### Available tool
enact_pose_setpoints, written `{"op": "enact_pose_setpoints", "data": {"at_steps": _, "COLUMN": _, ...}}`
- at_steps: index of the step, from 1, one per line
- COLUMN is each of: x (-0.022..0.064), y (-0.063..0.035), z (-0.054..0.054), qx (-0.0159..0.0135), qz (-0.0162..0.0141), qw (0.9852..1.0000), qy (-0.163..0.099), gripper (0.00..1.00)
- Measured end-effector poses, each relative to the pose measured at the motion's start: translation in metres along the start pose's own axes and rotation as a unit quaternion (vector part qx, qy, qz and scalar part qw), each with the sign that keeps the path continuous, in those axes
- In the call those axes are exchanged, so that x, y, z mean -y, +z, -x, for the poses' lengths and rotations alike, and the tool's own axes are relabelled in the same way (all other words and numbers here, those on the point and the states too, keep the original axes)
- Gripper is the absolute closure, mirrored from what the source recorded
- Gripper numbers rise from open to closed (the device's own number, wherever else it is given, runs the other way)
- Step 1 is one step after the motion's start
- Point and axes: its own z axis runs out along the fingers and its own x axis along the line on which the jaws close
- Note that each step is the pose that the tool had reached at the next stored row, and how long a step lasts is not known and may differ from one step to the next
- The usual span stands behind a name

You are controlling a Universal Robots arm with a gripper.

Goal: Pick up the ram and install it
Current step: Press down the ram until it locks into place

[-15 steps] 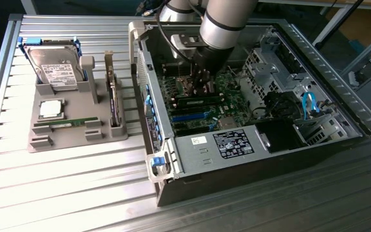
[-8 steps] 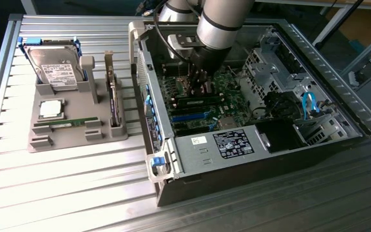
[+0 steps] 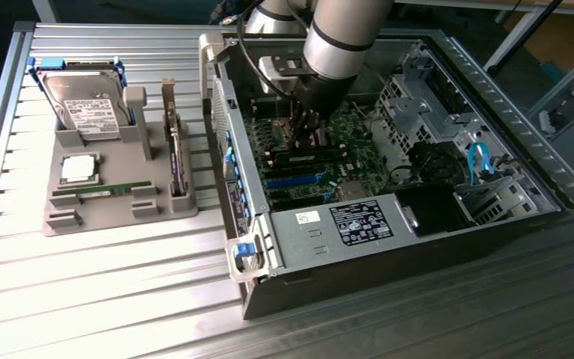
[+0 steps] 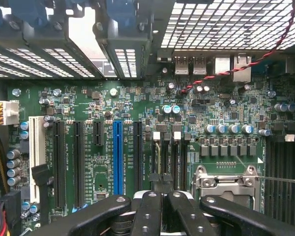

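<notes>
exterior: high, oblique | wrist: close, facing motherboard [image 4: 137, 103] | shared: motherboard

Gripper [image 3: 305, 142] down inside the open computer case [image 3: 526, 224], fingers closed, just above the green motherboard [image 4: 137, 98]. Hemmed in there by the case wall [image 3: 229, 134] toward the exterior view's left, the drive cage [image 3: 406, 97] and black power box [image 3: 432, 209] toward its right. Open slatted table [image 3: 117, 299] along the near edge. Grey parts holder [image 3: 117, 217] with hard drive [image 3: 87, 101] blocking the far left corner.

Ribbed aluminium table [image 3: 87, 299], perhaps wooden furniture [image 3: 566, 37] behind
</notes>
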Motion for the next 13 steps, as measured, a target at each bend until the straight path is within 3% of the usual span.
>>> {"op": "enact_pose_setpoints", "data": {"at_steps": 13, "x": 0.0002, "y": 0.0061, "z": -0.0002, "qx": 0.0011, "qz": 0.0000, "qw": 1.0000, "qy": 0.000, "gripper": 0.89}}
